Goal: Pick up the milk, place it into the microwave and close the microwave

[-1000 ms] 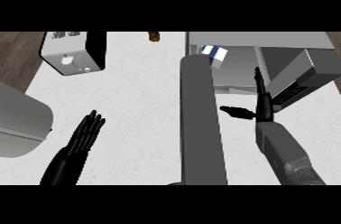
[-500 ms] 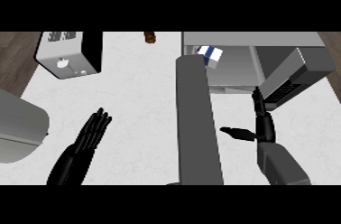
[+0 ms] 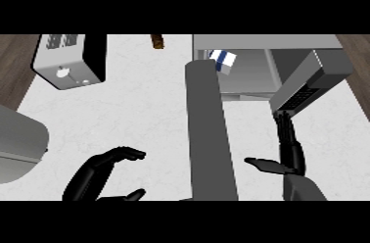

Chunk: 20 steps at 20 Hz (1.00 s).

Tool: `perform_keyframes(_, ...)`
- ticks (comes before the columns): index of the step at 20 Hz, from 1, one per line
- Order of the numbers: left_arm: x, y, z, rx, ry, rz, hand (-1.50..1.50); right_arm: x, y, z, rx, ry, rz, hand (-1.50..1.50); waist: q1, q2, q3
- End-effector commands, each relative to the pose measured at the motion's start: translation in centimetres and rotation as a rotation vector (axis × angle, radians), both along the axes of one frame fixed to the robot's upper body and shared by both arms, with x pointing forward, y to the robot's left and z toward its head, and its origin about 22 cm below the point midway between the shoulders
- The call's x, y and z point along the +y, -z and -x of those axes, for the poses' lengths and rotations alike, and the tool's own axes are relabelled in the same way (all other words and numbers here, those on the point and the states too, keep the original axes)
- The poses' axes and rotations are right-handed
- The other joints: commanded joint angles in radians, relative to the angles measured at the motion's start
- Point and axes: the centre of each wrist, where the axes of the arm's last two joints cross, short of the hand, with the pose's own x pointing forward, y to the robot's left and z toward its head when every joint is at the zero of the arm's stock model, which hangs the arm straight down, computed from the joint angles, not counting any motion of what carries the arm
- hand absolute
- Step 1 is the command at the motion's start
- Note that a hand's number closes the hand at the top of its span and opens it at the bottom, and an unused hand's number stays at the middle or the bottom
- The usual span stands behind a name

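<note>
The milk (image 3: 222,60), a white carton with a blue patch, stands inside the open microwave (image 3: 267,43) at the back right, near its left wall. The microwave's door (image 3: 209,134) sticks out towards me as a long grey slab seen edge-on. My right hand (image 3: 290,150) is open to the right of the door, below the microwave's control panel (image 3: 307,87), fingers straight and pointing away, thumb out to the left. It holds nothing. My left hand (image 3: 98,171) is at the lower left, left of the door, fingers curled over nothing.
A silver toaster (image 3: 69,60) stands at the back left. A small brown object (image 3: 158,41) lies at the counter's far edge. A grey rounded appliance (image 3: 18,144) fills the left edge. Bare white counter (image 3: 137,105) lies between toaster and door.
My right hand has drawn back towards me, away from the microwave's opening. The left hand's fingers went from straight to curled. The milk has stayed inside the microwave.
</note>
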Motion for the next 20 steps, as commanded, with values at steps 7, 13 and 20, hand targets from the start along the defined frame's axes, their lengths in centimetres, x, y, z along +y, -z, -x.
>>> perform_keyframes(7,-0.9,0.5,-1.7,-0.023,0.152,-0.237,1.50,-2.3,-0.8,4.7,-0.129,-0.019,-0.061,-1.50,-0.006,0.000,-0.001)
perform_keyframes(13,-6.2,2.8,-0.6,-0.012,0.311,-0.348,1.50,-4.1,-3.8,7.4,-0.149,-0.039,-0.061,-1.50,-0.018,-0.001,-0.002)
perform_keyframes(20,-12.7,3.7,-2.9,-0.007,0.398,-0.330,1.50,-4.4,-7.4,12.3,-0.155,-0.039,-0.046,-1.50,-0.009,0.005,-0.001)
